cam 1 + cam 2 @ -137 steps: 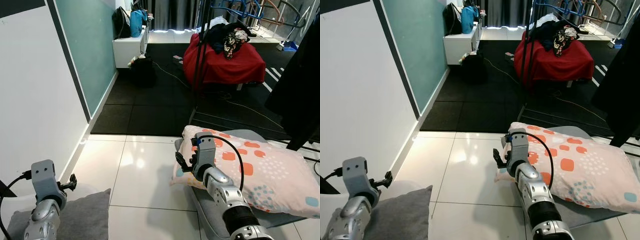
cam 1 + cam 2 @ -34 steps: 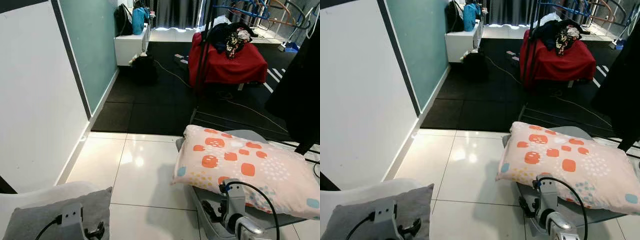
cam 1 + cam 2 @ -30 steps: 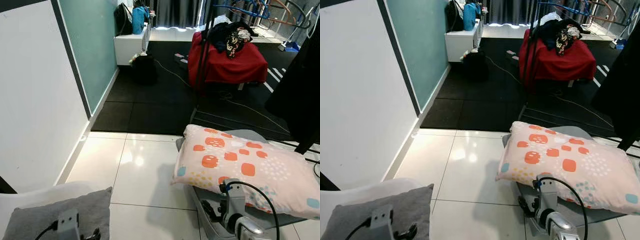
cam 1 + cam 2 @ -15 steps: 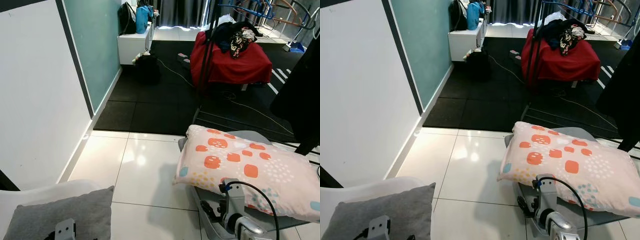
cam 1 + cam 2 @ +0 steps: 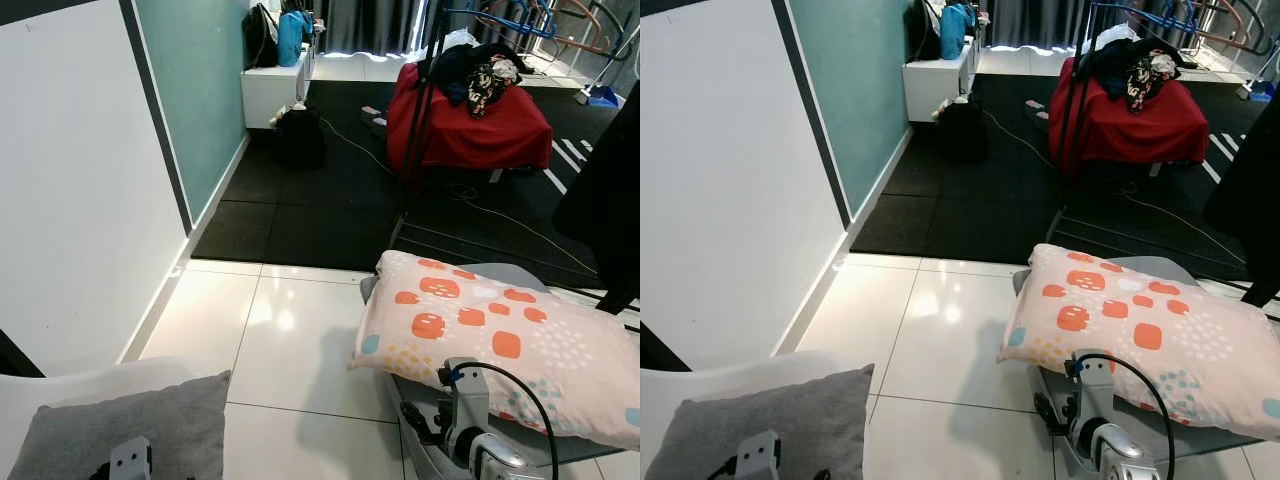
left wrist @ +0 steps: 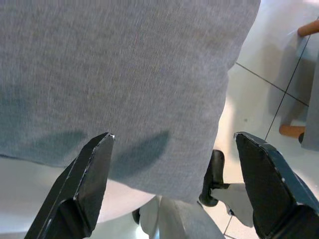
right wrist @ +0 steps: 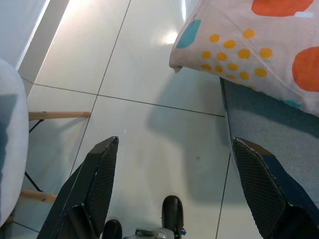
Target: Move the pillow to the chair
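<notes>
Head cam, L eye: a room w/ glossy white tile floor in the near half, black mat flooring further back. A white wall w/ a teal section runs along the robot's left. The pillow – pale pink w/ orange squares and small dots – lies on a grey chair at right, its near corner overhanging the tile. Just in front of it, low in frame, sits the right gripper's wrist housing w/ a looped black cable. At lower left, a white chair holds a grey cushion; the top of the left arm's wrist pokes up over it. Far back: a red-covered seat piled w/ clothes, a black rack pole, a white low shelf w/ bags.

Head cam, R eye: same scene, slightly shifted.

L wrist cam: left gripper hangs over the grey cushion, fingers spread wide – nothing between them. White chair edge and tile show beyond the cushion.

R wrist cam: right gripper is wide apart too, holding nothing, above bare tile. The pillow's dotted corner lies ahead of the fingers, not touching; grey chair seat beneath it. Chair shell and a wooden leg sit at the far side.
</notes>
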